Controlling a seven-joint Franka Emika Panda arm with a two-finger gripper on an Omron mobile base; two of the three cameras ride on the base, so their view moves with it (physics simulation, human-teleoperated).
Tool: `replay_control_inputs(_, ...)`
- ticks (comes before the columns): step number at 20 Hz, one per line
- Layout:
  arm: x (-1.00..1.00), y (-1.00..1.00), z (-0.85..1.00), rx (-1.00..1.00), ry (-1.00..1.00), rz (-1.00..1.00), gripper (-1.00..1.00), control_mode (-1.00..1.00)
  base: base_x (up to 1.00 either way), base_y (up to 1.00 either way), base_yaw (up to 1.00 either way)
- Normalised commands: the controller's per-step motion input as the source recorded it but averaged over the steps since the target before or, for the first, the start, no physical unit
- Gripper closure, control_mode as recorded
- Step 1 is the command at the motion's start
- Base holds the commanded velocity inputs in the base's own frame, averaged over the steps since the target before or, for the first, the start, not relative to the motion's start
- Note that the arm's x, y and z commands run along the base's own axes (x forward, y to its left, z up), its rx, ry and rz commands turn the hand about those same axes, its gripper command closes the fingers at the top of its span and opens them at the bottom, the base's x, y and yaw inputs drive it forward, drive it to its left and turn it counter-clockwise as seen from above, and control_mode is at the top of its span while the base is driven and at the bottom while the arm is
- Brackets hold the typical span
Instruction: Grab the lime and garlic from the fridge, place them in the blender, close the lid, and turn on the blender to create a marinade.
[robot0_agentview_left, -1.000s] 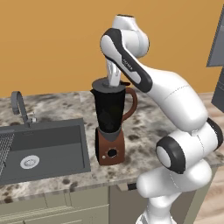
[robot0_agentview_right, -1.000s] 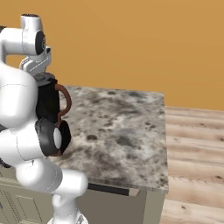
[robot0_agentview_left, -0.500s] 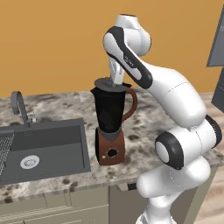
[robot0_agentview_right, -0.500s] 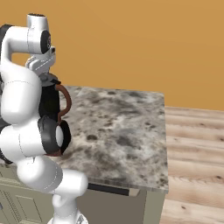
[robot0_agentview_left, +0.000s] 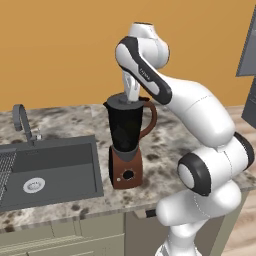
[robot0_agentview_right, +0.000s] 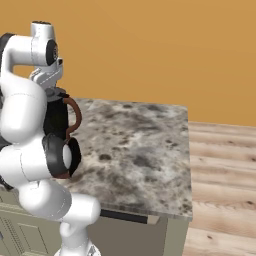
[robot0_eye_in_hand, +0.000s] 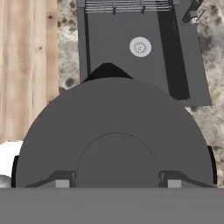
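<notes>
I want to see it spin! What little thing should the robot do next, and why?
Probably let go of the lid and lift away. The lid seems to sit on the blender, with the fingers on either side of its knob, and the blender's own knob waits lower down.

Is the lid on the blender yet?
Yes. The lid sits over the blender jar's top, with the gripper right at its knob.

The blender (robot0_agentview_left: 129, 145) stands on the counter (robot0_agentview_left: 170, 137), just right of the sink (robot0_agentview_left: 47, 167). The lid (robot0_eye_in_hand: 116, 135) seems to sit on the jar's top, gripper (robot0_eye_in_hand: 117, 183) directly above it. The faucet (robot0_agentview_left: 22, 122) rises behind the sink.
</notes>
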Motion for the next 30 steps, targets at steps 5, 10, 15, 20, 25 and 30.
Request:
replay_control_inputs(5, -0.05, 0.02, -0.43, -0.02, -0.01, 0.0, 1.0, -1.0, 0.0, 0.0, 0.0)
replay_control_inputs(10, 0.0, 0.02, -0.22, 0.0, -0.02, 0.0, -1.0, -1.0, 0.0, 0.0, 0.0)
replay_control_inputs(15, 0.0, 0.0, -0.03, 0.0, -0.04, 0.0, -1.0, -1.0, 0.0, 0.0, 0.0)
replay_control_inputs(20, -0.04, 0.0, 0.04, 0.0, -0.08, 0.0, -1.0, -1.0, 0.0, 0.0, 0.0)
replay_control_inputs(25, -0.24, 0.0, 0.31, 0.0, -0.13, 0.0, -1.0, -1.0, 0.0, 0.0, 0.0)
replay_control_inputs(30, -0.43, 0.0, 0.43, 0.0, -0.21, -0.01, -1.0, -1.0, 0.0, 0.0, 0.0)
